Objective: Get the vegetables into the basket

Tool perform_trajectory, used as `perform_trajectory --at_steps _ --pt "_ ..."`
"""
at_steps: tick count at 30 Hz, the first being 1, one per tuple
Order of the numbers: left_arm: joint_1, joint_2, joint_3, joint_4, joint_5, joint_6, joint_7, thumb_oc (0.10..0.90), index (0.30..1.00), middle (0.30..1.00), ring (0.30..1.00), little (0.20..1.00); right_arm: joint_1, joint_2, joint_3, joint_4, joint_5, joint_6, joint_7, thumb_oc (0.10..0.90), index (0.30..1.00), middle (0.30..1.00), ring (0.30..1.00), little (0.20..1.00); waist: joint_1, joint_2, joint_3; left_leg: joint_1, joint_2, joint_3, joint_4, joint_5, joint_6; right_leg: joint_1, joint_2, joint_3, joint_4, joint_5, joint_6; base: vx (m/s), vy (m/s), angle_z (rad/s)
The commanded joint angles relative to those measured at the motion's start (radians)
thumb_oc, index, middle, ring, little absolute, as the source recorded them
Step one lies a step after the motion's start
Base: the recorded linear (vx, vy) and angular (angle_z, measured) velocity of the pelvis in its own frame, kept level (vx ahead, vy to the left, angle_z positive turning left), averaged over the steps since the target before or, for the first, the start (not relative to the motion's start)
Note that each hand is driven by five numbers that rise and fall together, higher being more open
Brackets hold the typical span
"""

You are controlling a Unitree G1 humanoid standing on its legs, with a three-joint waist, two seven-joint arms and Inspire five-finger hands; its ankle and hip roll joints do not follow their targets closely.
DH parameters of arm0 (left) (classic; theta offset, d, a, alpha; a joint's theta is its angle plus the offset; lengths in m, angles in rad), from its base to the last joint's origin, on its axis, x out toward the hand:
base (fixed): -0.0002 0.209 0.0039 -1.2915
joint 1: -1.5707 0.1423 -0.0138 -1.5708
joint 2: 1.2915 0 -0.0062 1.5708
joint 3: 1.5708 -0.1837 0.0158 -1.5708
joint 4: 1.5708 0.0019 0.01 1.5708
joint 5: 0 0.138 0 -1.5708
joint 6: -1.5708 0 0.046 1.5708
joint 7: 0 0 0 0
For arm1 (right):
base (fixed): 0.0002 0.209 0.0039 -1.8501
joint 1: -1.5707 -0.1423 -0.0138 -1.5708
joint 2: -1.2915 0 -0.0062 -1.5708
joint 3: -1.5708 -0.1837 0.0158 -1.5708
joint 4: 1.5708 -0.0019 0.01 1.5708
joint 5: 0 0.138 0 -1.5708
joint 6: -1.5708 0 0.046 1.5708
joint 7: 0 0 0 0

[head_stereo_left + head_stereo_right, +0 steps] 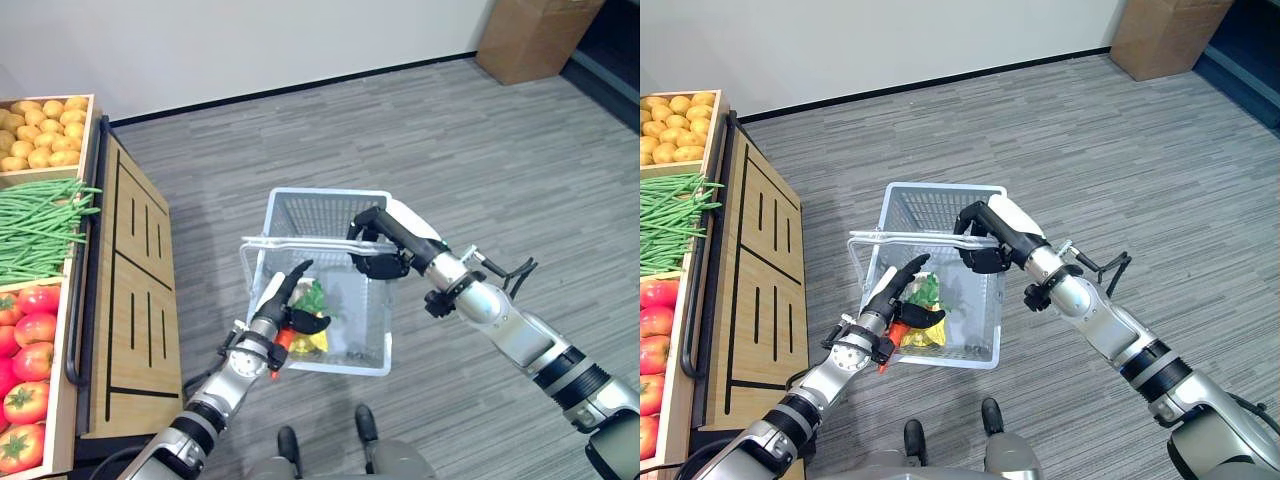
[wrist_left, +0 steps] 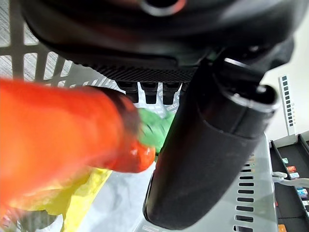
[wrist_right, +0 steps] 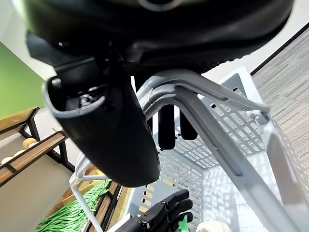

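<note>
A pale grey plastic basket [image 1: 330, 193] hangs above the floor in front of me. My right hand [image 1: 385, 245] is shut on the basket's handle [image 1: 300, 241], which also crosses the right wrist view [image 3: 212, 130]. My left hand [image 1: 272, 312] is at the basket's near left corner, its fingers spread open by an orange carrot [image 2: 58, 135]. The carrot's orange end [image 1: 285, 340] pokes out below the hand. Green leaves [image 1: 312, 297] show just past it, and I cannot tell whether they belong to the carrot. A yellow item [image 1: 310, 343] lies inside the basket.
A wooden produce stand [image 1: 130, 290] runs along the left, with crates of yellow potatoes [image 1: 45, 130], green beans [image 1: 40, 225] and tomatoes [image 1: 30, 360]. A cardboard box [image 1: 530, 35] stands by the far wall. Grey carpet lies below the basket.
</note>
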Motion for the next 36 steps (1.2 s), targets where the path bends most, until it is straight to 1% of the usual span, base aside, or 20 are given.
perform_trajectory --at_steps 1,6,9,10,12,13,14,15,17,18,19,20,22,28,29,31,33,34,35,36 --pt "-0.071 0.031 -0.015 0.051 0.043 -0.069 0.038 0.9 1.0 1.0 1.0 1.0 -0.048 0.045 -0.077 -0.125 0.069 -0.144 -0.051 0.4 0.3 0.3 0.3 0.3 0.016 -0.068 -0.168 0.034 0.044 0.022 0.001 -0.056 -0.065 0.014 -0.113 -0.06 -0.001 -0.022 0.109 0.0 0.0 0.0" --pt "-0.069 0.059 -0.028 -0.024 0.041 -0.083 0.029 0.9 1.0 1.0 1.0 1.0 -0.036 0.04 -0.091 -0.079 0.027 -0.129 -0.07 0.4 0.3 0.3 0.3 0.3 0.019 -0.069 -0.169 0.032 0.045 0.017 0.001 -0.056 -0.065 0.016 -0.115 -0.065 -0.001 -0.022 0.11 0.0 0.0 0.0" --pt "-0.056 0.107 -0.049 -0.158 0.021 -0.102 -0.01 0.9 1.0 1.0 1.0 1.0 -0.023 0.051 -0.118 -0.015 -0.011 -0.11 -0.097 0.4 0.3 0.3 0.3 0.3 0.023 -0.066 -0.169 0.032 0.044 0.012 0.001 -0.058 -0.063 0.018 -0.116 -0.069 -0.001 -0.023 0.109 0.0 0.0 0.0" --pt "-0.03 0.153 -0.066 -0.3 -0.059 -0.128 -0.063 0.9 1.0 1.0 1.0 1.0 -0.011 0.082 -0.165 0.094 -0.045 -0.085 -0.147 0.4 0.3 0.3 0.3 0.3 0.033 -0.059 -0.17 0.033 0.041 0.003 0.001 -0.057 -0.06 0.024 -0.118 -0.075 -0.001 -0.025 0.108 0.0 0.0 0.0" --pt "-0.015 0.171 -0.075 -0.355 -0.111 -0.136 -0.097 0.9 1.0 1.0 1.0 1.0 -0.013 0.097 -0.178 0.15 -0.06 -0.076 -0.17 0.4 0.3 0.3 0.3 0.3 0.038 -0.058 -0.169 0.032 0.04 -0.003 0.001 -0.057 -0.058 0.026 -0.118 -0.078 -0.001 -0.025 0.107 -0.02 0.005 0.07" --pt "0.001 0.198 -0.087 -0.427 -0.184 -0.146 -0.135 0.9 1.0 1.0 1.0 1.0 -0.018 0.112 -0.193 0.209 -0.082 -0.059 -0.194 0.4 0.3 0.3 0.3 0.3 0.045 -0.055 -0.17 0.03 0.039 -0.008 0.001 -0.057 -0.058 0.029 -0.12 -0.081 -0.001 -0.025 0.107 -0.01 0.003 0.11" --pt "0.002 0.2 -0.086 -0.43 -0.186 -0.145 -0.136 0.9 1.0 1.0 1.0 1.0 -0.019 0.113 -0.193 0.21 -0.083 -0.059 -0.195 0.4 0.3 0.3 0.3 0.3 0.044 -0.056 -0.17 0.03 0.039 -0.008 0.001 -0.057 -0.058 0.029 -0.12 -0.081 -0.001 -0.025 0.107 -0.03 0.017 0.12" --pt "0.021 0.228 -0.099 -0.509 -0.281 -0.15 -0.185 0.9 1.0 1.0 1.0 1.0 -0.024 0.133 -0.207 0.29 -0.093 -0.046 -0.216 0.4 0.3 0.3 0.3 0.3 0.053 -0.05 -0.169 0.027 0.036 -0.015 0.001 -0.055 -0.057 0.03 -0.121 -0.086 -0.001 -0.025 0.106 -0.02 0.014 0.06" --pt "0.028 0.247 -0.102 -0.544 -0.319 -0.15 -0.21 0.9 1.0 1.0 1.0 1.0 -0.028 0.142 -0.209 0.327 -0.093 -0.043 -0.224 0.4 0.3 0.3 0.3 0.3 0.055 -0.05 -0.168 0.027 0.035 -0.017 0.001 -0.055 -0.056 0.031 -0.122 -0.088 -0.001 -0.025 0.106 -0.03 0.012 0.03" --pt "0.055 0.276 -0.111 -0.608 -0.439 -0.145 -0.263 0.9 1.0 1.0 1.0 1.0 -0.033 0.156 -0.211 0.418 -0.1 -0.03 -0.237 0.4 0.3 0.3 0.3 0.3 0.063 -0.047 -0.167 0.024 0.034 -0.025 0.001 -0.053 -0.056 0.031 -0.123 -0.091 -0.001 -0.025 0.105 -0.03 0.007 0.02" --pt "0.057 0.279 -0.109 -0.61 -0.442 -0.144 -0.265 0.9 1.0 1.0 1.0 1.0 -0.035 0.158 -0.21 0.42 -0.1 -0.032 -0.237 0.4 0.3 0.3 0.3 0.3 0.062 -0.048 -0.167 0.024 0.034 -0.025 0.001 -0.053 -0.056 0.031 -0.123 -0.091 -0.001 -0.025 0.105 -0.05 0.008 0.01" --pt "0.098 0.295 -0.097 -0.637 -0.537 -0.135 -0.291 0.9 1.0 1.0 1.0 1.0 -0.032 0.164 -0.208 0.466 -0.115 -0.022 -0.238 0.4 0.3 0.3 0.3 0.3 0.068 -0.047 -0.166 0.021 0.032 -0.028 0.001 -0.051 -0.056 0.03 -0.124 -0.094 -0.001 -0.023 0.104 -0.02 0.004 0.03" --pt "0.13 0.313 -0.073 -0.66 -0.591 -0.138 -0.308 0.9 1.0 1.0 1.0 1.0 -0.023 0.169 -0.209 0.517 -0.127 -0.02 -0.237 0.4 0.3 0.3 0.3 0.3 0.074 -0.046 -0.164 0.019 0.03 -0.033 0.001 -0.049 -0.056 0.029 -0.125 -0.096 -0.001 -0.022 0.103 -0.03 0.011 0.05" --pt "0.232 0.339 0.014 -0.653 -0.582 -0.146 -0.278 0.9 1.0 1.0 1.0 1.0 0.054 0.156 -0.252 0.579 -0.14 -0.023 -0.237 0.4 0.3 0.3 0.3 0.3 0.083 -0.047 -0.158 0.014 0.026 -0.045 0.001 -0.044 -0.054 0.032 -0.127 -0.104 -0.001 -0.021 0.1 -0.01 0.0 0.01" --pt "0.271 0.35 0.051 -0.63 -0.54 -0.146 -0.268 0.9 1.0 1.0 1.0 1.0 0.101 0.151 -0.281 0.598 -0.141 -0.026 -0.243 0.4 0.3 0.3 0.3 0.3 0.086 -0.045 -0.155 0.013 0.026 -0.051 0.001 -0.042 -0.053 0.035 -0.128 -0.108 -0.001 -0.022 0.099 -0.02 0.001 0.04" --pt "0.289 0.357 0.065 -0.618 -0.518 -0.148 -0.265 0.9 1.0 1.0 1.0 1.0 0.126 0.156 -0.302 0.606 -0.132 -0.031 -0.246 0.4 0.3 0.3 0.3 0.3 0.086 -0.044 -0.156 0.013 0.024 -0.053 0.001 -0.042 -0.053 0.036 -0.129 -0.111 -0.001 -0.022 0.099 -0.01 0.007 0.06" --pt "0.354 0.337 0.112 -0.455 -0.398 -0.143 -0.227 0.9 1.0 1.0 1.0 1.0 0.205 0.182 -0.378 0.683 -0.112 -0.037 -0.269 0.4 0.3 0.3 0.3 0.3 0.087 -0.041 -0.155 0.014 0.02 -0.056 0.001 -0.041 -0.052 0.037 -0.132 -0.116 -0.001 -0.021 0.099 -0.01 0.013 0.06" --pt "0.353 0.336 0.111 -0.453 -0.397 -0.145 -0.227 0.9 1.0 1.0 1.0 1.0 0.205 0.181 -0.378 0.683 -0.112 -0.038 -0.269 0.4 0.3 0.3 0.3 0.3 0.087 -0.041 -0.156 0.014 0.02 -0.057 0.001 -0.041 -0.052 0.038 -0.132 -0.116 -0.001 -0.022 0.1 -0.02 0.011 0.04" --pt "0.386 0.297 0.142 -0.332 -0.342 -0.13 -0.21 0.9 1.0 1.0 1.0 1.0 0.25 0.201 -0.415 0.729 -0.098 -0.036 -0.279 0.4 0.3 0.3 0.3 0.3 0.086 -0.039 -0.155 0.011 0.019 -0.056 0.001 -0.039 -0.051 0.036 -0.134 -0.118 -0.001 -0.02 0.1 0.0 0.0 0.0" --pt "0.385 0.295 0.14 -0.329 -0.341 -0.132 -0.209 0.9 1.0 1.0 1.0 1.0 0.25 0.2 -0.415 0.73 -0.098 -0.037 -0.279 0.4 0.3 0.3 0.3 0.3 0.085 -0.038 -0.156 0.011 0.019 -0.057 0.001 -0.039 -0.051 0.036 -0.134 -0.119 -0.001 -0.02 0.1 0.0 0.0 0.0"
